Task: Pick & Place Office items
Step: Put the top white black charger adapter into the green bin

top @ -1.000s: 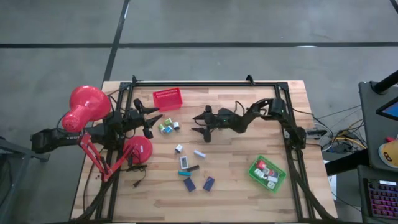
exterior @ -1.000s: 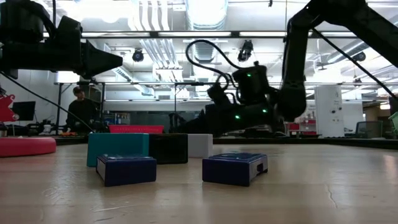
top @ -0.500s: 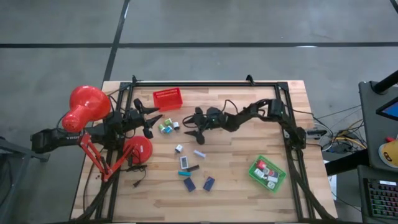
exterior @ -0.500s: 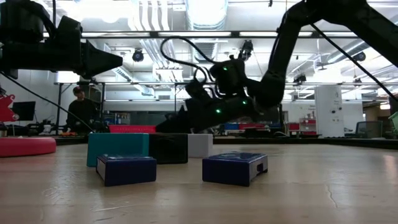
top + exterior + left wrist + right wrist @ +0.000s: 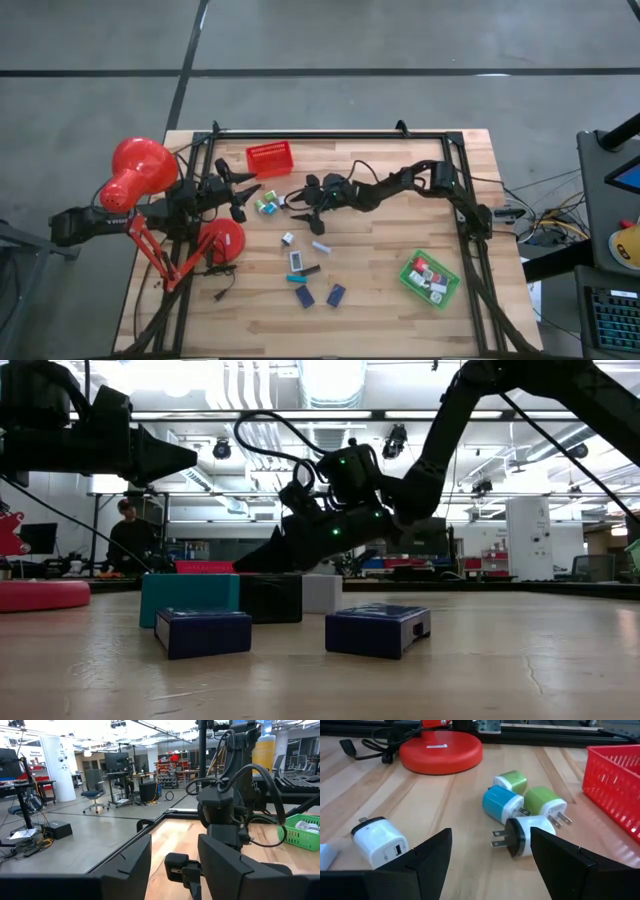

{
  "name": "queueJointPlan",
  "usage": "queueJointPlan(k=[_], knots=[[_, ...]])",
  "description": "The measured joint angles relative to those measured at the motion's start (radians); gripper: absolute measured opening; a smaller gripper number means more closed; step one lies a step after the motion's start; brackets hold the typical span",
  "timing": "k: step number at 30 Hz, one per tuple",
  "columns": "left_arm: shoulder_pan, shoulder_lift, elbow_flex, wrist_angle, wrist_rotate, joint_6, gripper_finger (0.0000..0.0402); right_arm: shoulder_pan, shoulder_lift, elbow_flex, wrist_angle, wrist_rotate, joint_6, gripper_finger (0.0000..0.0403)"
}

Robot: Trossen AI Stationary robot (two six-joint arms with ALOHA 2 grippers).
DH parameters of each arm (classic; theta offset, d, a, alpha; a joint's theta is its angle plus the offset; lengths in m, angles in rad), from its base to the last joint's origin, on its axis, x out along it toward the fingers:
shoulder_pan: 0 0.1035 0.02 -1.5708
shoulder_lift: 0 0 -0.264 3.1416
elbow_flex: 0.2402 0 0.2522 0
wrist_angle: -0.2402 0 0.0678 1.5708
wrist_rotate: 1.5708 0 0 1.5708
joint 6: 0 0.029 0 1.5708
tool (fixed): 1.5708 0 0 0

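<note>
**Right gripper lines up on the plug cluster**

Beside the red tray [image 5: 270,159] lie rounded plastic chargers [image 5: 520,805], glossy green, blue and white, metal prongs outward. The right gripper [image 5: 303,205] hangs just short of them, fingers spread and empty, probably to straddle the white one. The left gripper [image 5: 243,196] waits on the tray's other side, fingers narrowly parted, apparently empty.

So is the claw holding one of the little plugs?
No, the right claw is open and empty, with the plugs lying on the table ahead of it.

A robotics lab: concrete floor [image 5: 400,40], ceiling lights [image 5: 330,380], office chair [image 5: 92,795], red storage shelves [image 5: 170,770]
</note>
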Motion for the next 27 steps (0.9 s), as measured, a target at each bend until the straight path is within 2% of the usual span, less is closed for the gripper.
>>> queueJointPlan(k=[10, 15, 20, 23, 27], knots=[[0.001, 0.000, 0.000, 0.000, 0.000, 0.000, 0.0168, 0.000, 0.000, -0.017, -0.001, 0.007, 0.007, 0.0260], [0.000, 0.000, 0.000, 0.000, 0.000, 0.000, 0.0168, -0.029, -0.002, -0.084, 0.009, 0.007, 0.044, 0.0260], [0.000, 0.000, 0.000, 0.000, 0.000, 0.000, 0.0168, -0.071, -0.002, -0.208, 0.249, -0.068, 0.084, 0.0260], [0.000, 0.000, 0.000, 0.000, 0.000, 0.000, 0.0168, -0.078, -0.002, -0.288, 0.420, -0.063, 0.078, 0.0260], [0.000, 0.000, 0.000, 0.000, 0.000, 0.000, 0.0168, -0.090, -0.002, -0.366, 0.531, -0.041, 0.052, 0.0261]])
